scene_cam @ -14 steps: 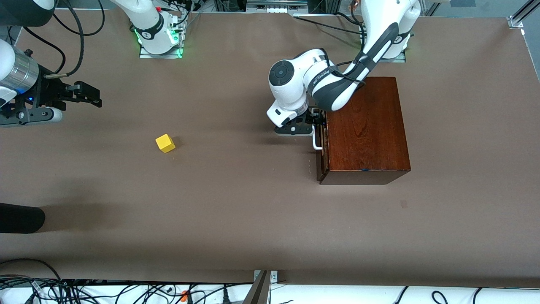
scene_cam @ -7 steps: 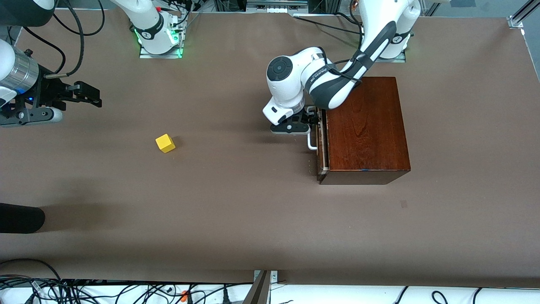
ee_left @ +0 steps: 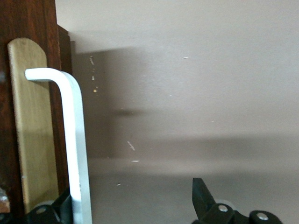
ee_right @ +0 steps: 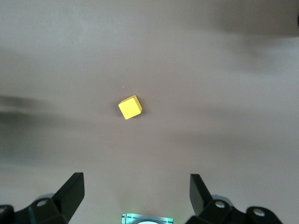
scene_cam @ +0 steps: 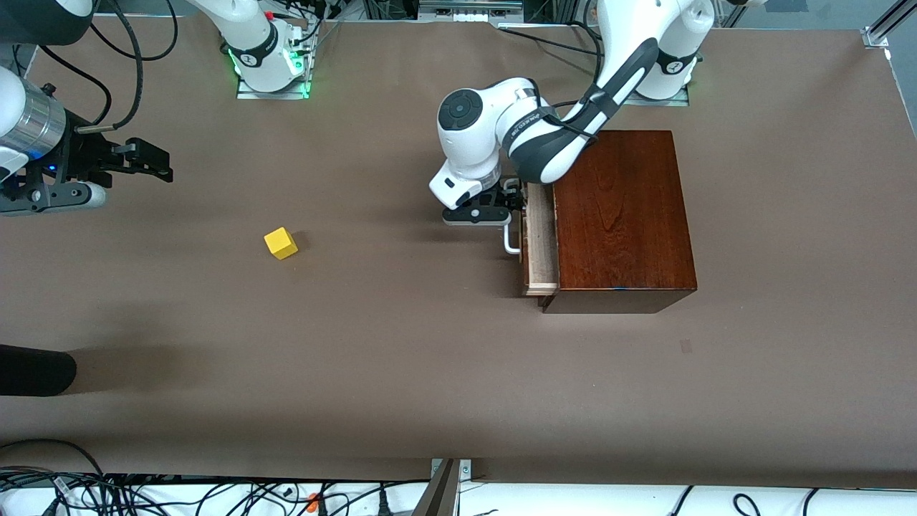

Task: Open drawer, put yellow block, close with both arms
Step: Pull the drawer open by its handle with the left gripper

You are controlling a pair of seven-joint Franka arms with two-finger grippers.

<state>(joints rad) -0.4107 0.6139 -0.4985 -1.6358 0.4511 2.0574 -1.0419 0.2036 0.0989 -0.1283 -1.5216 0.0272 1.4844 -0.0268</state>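
The mahogany box [scene_cam: 620, 215] stands toward the left arm's end of the table. Its drawer [scene_cam: 539, 244] is pulled out a short way, showing a strip of pale wood. My left gripper [scene_cam: 503, 203] is open at the white handle [scene_cam: 510, 240]. In the left wrist view the handle [ee_left: 74, 140] runs close against one finger [ee_left: 58, 210] of the left gripper [ee_left: 133, 198], while the other finger stands well clear. The yellow block [scene_cam: 280, 243] lies alone on the brown table. My right gripper [scene_cam: 154, 161] waits open, up in the air at the right arm's end, with the yellow block [ee_right: 130, 108] beyond the right gripper [ee_right: 135, 184].
A black rounded object [scene_cam: 36, 369] pokes in at the table's edge on the right arm's end, nearer the front camera. Cables [scene_cam: 143, 491] run along the near edge. Both green-lit arm bases [scene_cam: 272, 68] stand along the edge farthest from the front camera.
My left arm has moved toward the right arm's end with the handle, and the drawer has slid out from nearly closed to partly open. The right arm and the block have not moved.
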